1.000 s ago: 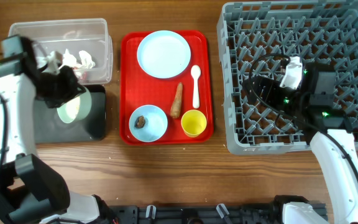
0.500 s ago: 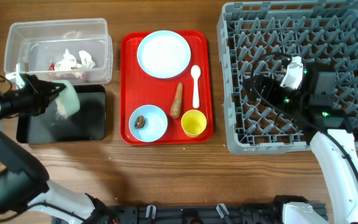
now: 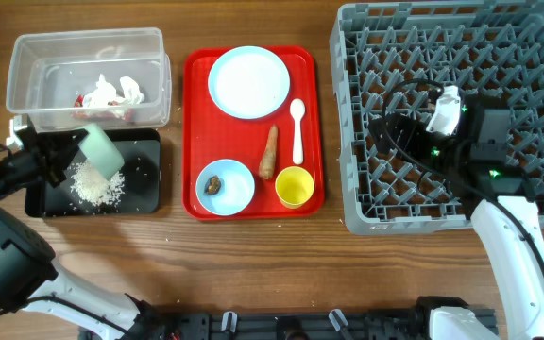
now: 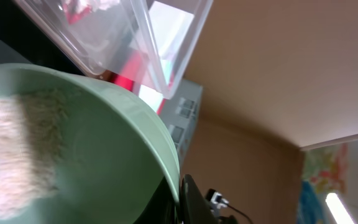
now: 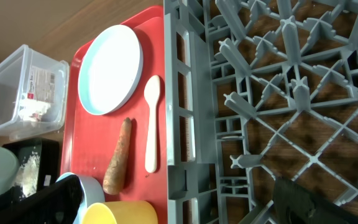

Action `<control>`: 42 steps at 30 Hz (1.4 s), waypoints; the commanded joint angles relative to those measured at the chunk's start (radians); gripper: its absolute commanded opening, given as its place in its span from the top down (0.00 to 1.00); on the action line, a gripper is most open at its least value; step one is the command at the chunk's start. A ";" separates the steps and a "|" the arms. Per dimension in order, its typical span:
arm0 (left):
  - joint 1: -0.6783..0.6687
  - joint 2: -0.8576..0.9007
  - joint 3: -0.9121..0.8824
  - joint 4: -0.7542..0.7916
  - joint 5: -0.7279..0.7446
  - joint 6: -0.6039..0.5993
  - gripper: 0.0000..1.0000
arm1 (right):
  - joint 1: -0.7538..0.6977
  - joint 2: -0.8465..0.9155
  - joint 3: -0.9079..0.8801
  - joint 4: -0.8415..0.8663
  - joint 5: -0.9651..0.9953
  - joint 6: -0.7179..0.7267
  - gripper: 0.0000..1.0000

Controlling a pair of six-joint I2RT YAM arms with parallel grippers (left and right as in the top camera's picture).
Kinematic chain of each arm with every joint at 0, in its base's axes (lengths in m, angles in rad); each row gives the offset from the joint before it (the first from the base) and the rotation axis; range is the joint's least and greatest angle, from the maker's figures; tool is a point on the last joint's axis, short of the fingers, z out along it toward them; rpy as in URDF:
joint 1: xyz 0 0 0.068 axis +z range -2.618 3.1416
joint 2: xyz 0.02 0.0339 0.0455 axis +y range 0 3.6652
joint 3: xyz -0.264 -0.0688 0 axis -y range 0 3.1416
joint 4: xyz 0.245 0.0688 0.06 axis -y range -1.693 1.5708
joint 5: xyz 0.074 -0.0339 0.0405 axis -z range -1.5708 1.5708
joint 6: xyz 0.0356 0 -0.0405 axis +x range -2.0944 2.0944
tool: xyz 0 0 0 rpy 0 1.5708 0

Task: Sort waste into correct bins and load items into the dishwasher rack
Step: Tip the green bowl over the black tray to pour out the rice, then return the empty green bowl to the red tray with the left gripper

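My left gripper is shut on the rim of a mint bowl and holds it tipped over the black bin. A pile of white rice lies in that bin. In the left wrist view some rice still clings inside the bowl, with the jaws on its rim. The clear tub holds tissue and the red-and-white wrapper. My right gripper is open and empty above the dishwasher rack.
The red tray carries the plate, the spoon, the carrot, a blue bowl with a brown lump, and the yellow cup. The right wrist view shows the rack wall beside the spoon.
The left gripper swung the mint bowl left and tipped it. Rice has fallen out and now lies in the black bin. The right arm has not moved.
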 commanded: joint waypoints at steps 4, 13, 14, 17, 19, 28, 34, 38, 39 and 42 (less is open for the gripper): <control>0.016 0.007 -0.005 -0.024 0.266 0.023 0.96 | 0.005 0.013 0.018 0.002 0.008 0.007 0.00; 0.016 0.007 -0.005 -0.084 0.291 0.022 0.96 | 0.005 0.013 0.018 0.002 0.009 0.007 0.00; 0.016 0.007 -0.005 -0.085 0.291 0.022 0.96 | 0.005 0.013 0.018 0.002 0.009 0.007 0.00; 0.016 0.007 -0.005 -0.109 0.292 0.022 0.96 | 0.005 0.013 0.018 0.002 0.009 0.006 0.00; 0.016 0.007 -0.005 -0.127 0.290 0.023 0.96 | 0.005 0.013 0.018 0.002 0.008 0.006 0.00; -0.074 -0.074 0.018 -0.134 0.232 0.023 0.96 | 0.005 0.013 0.018 0.006 0.009 0.006 0.00; -0.293 -0.174 0.134 -0.062 0.052 -0.120 0.96 | 0.005 0.013 0.018 0.006 0.009 0.006 0.00; -0.468 -0.219 0.179 0.129 -0.191 -0.364 0.96 | 0.005 0.013 0.018 0.006 0.009 0.004 0.00; -0.518 -0.228 0.179 0.175 -0.259 -0.392 0.96 | 0.005 0.013 0.018 0.006 0.009 0.004 0.00; -0.717 -0.233 0.179 0.293 -0.622 -0.426 0.96 | 0.005 0.013 0.018 0.006 0.009 0.004 0.00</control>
